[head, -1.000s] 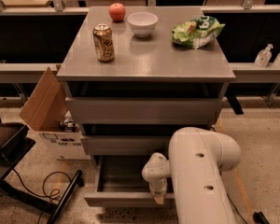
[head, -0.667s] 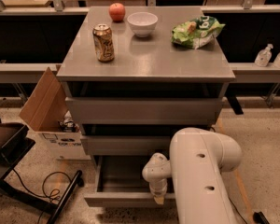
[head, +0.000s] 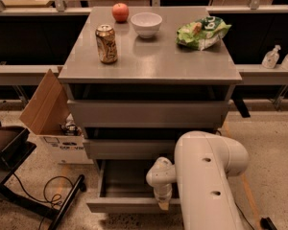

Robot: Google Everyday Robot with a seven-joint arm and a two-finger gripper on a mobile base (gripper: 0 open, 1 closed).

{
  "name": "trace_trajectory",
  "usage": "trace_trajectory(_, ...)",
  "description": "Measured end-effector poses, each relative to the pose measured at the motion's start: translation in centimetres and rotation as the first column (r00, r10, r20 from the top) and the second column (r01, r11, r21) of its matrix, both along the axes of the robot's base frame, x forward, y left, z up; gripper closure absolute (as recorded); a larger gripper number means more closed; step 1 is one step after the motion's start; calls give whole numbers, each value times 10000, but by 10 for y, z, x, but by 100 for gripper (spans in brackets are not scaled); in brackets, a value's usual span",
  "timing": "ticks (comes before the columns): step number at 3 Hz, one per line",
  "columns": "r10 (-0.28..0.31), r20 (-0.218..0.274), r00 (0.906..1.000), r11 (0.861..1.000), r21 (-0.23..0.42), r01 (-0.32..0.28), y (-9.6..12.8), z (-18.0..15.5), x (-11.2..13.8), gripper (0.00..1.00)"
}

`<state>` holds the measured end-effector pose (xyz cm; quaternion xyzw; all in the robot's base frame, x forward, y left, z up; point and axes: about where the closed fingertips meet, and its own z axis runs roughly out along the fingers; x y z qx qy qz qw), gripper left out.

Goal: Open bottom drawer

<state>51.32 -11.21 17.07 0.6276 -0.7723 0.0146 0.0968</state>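
The bottom drawer (head: 129,204) of the grey cabinet stands pulled out, showing its shallow grey tray interior (head: 127,178). Its plain grey front runs along the bottom of the view. My gripper (head: 162,204) hangs from the white arm (head: 206,176) and reaches down to the drawer's front edge, right of its middle. Most of the gripper is visible below the wrist. The two larger drawer fronts (head: 149,114) above are pushed in.
On the cabinet top (head: 153,61) stand a can (head: 106,43), a red apple (head: 120,12), a white bowl (head: 146,24) and a green chip bag (head: 201,31). An open cardboard box (head: 50,114) and a black stand with cables (head: 48,195) sit at the left. Spray bottles (head: 278,57) stand at the right.
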Motion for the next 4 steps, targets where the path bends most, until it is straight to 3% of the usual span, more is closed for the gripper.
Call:
trace_trajectory(3, 0, -56, 10000, 10000, -14, 0, -1, -1, -3, 12)
trace_trajectory(4, 62, -79, 9999, 9998, -167, -64, -7, 5, -4, 0)
